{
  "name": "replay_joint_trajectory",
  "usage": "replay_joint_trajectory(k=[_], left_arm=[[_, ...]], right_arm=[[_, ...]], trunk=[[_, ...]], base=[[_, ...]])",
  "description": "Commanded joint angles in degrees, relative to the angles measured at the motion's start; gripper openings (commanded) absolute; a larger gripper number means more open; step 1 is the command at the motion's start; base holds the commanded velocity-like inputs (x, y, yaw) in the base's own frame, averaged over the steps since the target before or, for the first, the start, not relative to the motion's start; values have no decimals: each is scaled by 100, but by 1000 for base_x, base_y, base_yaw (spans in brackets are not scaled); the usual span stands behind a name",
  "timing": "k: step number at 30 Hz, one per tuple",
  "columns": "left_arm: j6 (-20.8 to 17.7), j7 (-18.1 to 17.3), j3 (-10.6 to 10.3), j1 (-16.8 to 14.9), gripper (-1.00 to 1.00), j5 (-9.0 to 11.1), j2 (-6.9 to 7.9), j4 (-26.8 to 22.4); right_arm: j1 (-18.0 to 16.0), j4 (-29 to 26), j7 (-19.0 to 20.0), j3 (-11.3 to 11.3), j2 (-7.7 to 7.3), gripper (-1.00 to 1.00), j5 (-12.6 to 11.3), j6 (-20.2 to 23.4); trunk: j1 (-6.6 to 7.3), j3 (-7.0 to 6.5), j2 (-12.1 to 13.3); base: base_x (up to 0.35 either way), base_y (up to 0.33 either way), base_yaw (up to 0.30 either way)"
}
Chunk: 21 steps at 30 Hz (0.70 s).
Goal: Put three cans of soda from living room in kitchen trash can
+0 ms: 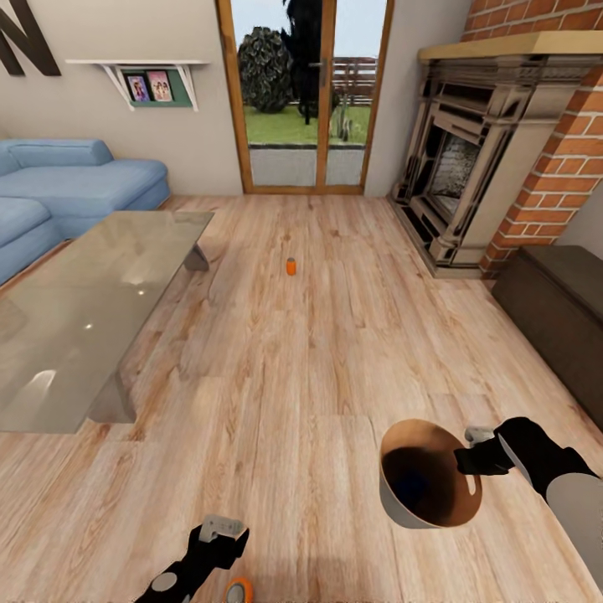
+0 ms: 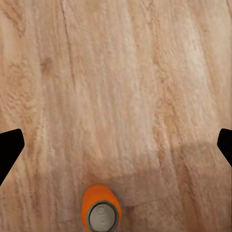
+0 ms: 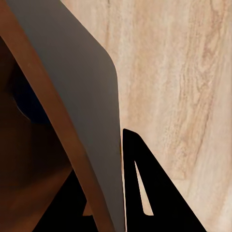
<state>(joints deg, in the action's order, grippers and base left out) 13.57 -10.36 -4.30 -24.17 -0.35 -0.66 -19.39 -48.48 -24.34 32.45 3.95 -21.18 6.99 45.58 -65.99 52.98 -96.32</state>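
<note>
soda can [image 2: 100, 212] below open left pincer [image 2: 116, 145] | right pincer [image 1: 471, 459] grips trash can [image 1: 402, 502]

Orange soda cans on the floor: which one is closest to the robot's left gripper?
The soda can just beside the left gripper, at the picture's bottom edge. The other can stands far off, near the glass table.

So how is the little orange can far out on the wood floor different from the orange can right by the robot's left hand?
The far orange soda can stands alone in the middle of the wooden floor, toward the glass doors; the near orange soda can sits just beside the open left gripper. The far can looks tiny in the head view; the near can looks bigger, being closer. Both are orange, on the floor, and outside the grey bucket.
</note>
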Motion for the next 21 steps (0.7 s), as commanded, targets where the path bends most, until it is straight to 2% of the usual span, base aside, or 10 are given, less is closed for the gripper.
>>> replay_joint_trajectory(k=[1,10,12,17,18,21], left_arm=[[12,6,0,0,100,0,-8,8],[31,9,-2,0,100,0,-21,22],[31,8,-3,0,100,-1,-21,22],[32,8,-8,0,100,-1,-18,23],[32,8,-8,0,100,-2,-20,23],[32,8,-9,0,100,-6,-18,24]], right_arm=[[-4,0,38,-18,3,-100,-93,34],[-5,-10,34,-45,12,-100,-86,46],[-21,-82,34,-44,12,-100,-86,158],[-47,-571,30,-44,4,-100,-83,913],[-47,-815,28,-44,6,-100,-72,1148],[-49,-1113,27,-44,3,-100,-56,1399]], trunk=[[-22,27,-42],[-220,267,-403],[-264,321,-483],[-373,455,-684],[-395,482,-724],[-461,563,-844]], base=[[0,0,0],[0,0,0],[0,0,0],[0,0,0],[0,0,0],[0,0,0]])
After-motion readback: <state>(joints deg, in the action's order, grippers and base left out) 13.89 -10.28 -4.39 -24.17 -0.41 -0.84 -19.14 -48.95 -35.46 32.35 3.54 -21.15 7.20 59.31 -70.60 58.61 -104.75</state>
